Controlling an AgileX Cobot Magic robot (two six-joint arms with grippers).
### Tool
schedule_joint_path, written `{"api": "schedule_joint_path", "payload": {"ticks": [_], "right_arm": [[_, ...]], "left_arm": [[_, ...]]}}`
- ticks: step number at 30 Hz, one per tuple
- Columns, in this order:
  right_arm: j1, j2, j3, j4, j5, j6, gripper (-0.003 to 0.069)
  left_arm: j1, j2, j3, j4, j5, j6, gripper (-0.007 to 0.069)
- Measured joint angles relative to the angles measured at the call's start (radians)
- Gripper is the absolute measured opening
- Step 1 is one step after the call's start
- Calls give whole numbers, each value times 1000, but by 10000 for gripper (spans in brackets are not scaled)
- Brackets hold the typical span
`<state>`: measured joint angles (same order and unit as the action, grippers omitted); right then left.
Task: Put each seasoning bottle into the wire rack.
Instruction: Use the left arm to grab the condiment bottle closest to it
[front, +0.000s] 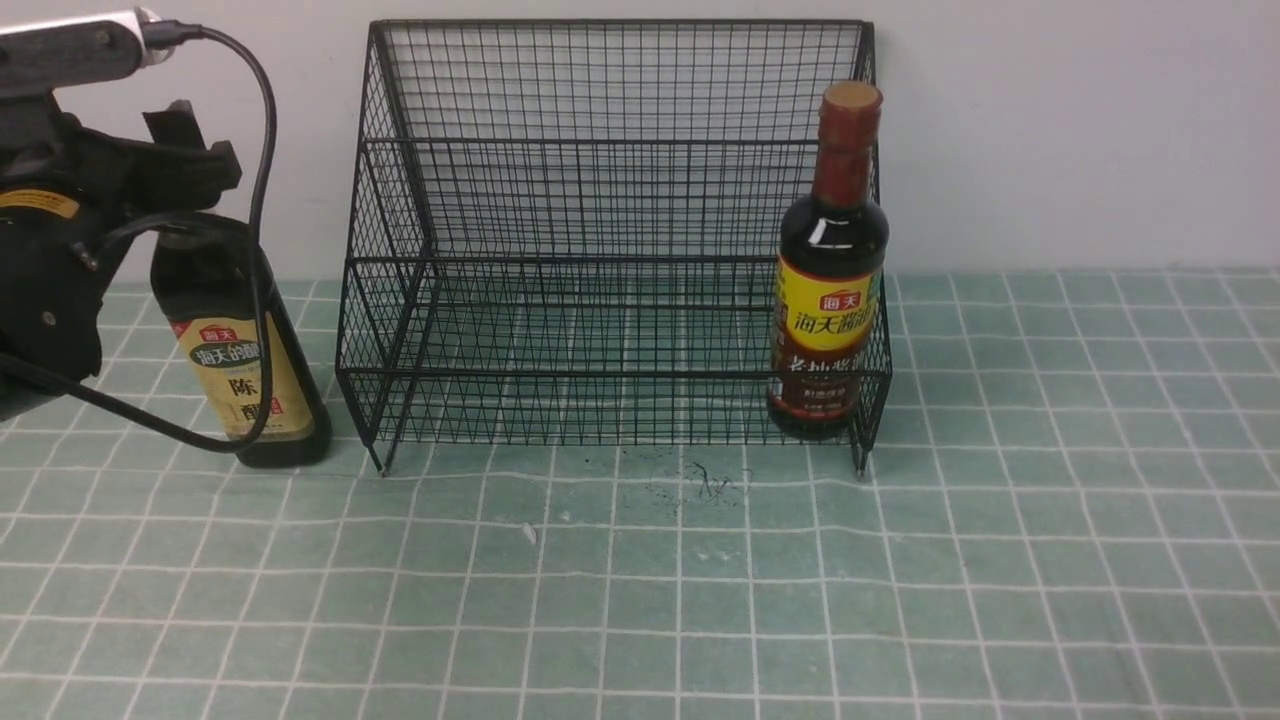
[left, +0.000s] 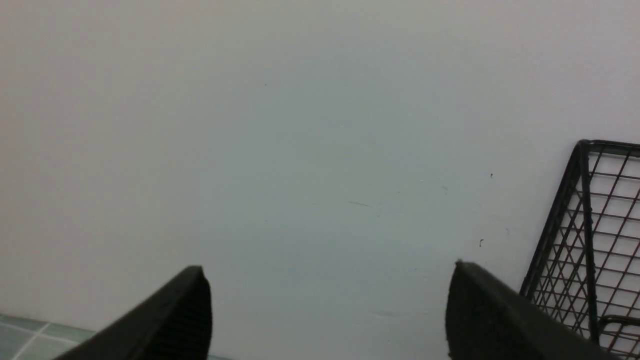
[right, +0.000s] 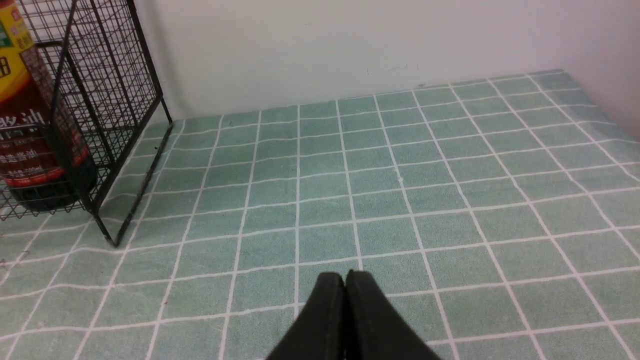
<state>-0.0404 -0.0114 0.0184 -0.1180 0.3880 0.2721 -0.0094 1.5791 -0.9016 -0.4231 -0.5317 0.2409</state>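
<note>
The landmark was the rack, the black wire one on the tabletop. Right of it, just inside its sloping side, stood the long-necked bottle, upright behind the front wires, so that one looked done. The other bottle, the vinegar, stood on the tabletop just left of the rack, outside it and near its left side, and was the one left to place. The coming move seemed to turn on how the left claw sat to that vinegar bottle. The left claw was left of the rack too, up at the height of the bottle's top, with its two fingers spread wide and nothing between them but a view of the bare wall. The bottle's body lay below the claw, its long axis running up and down; its neck and cap were hidden behind the arm, so whether the claw touched them could not be told. The claw would likely have to come down and line up with the neck before closing. The left arm was clearly the nearer one. The right claw was shut with nothing in it, over to the right of the rack, well apart from the vinegar.
</note>
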Motion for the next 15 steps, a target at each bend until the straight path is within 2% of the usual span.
{"api": "schedule_joint_path", "payload": {"ticks": [8, 15], "right_arm": [[0, 0, 0, 0, 0, 0, -14], [0, 0, 0, 0, 0, 0, -14]], "left_arm": [[0, -28, 0, 51, 34, -5, 574], [0, -59, 0, 95, 42, -80, 574]]}}
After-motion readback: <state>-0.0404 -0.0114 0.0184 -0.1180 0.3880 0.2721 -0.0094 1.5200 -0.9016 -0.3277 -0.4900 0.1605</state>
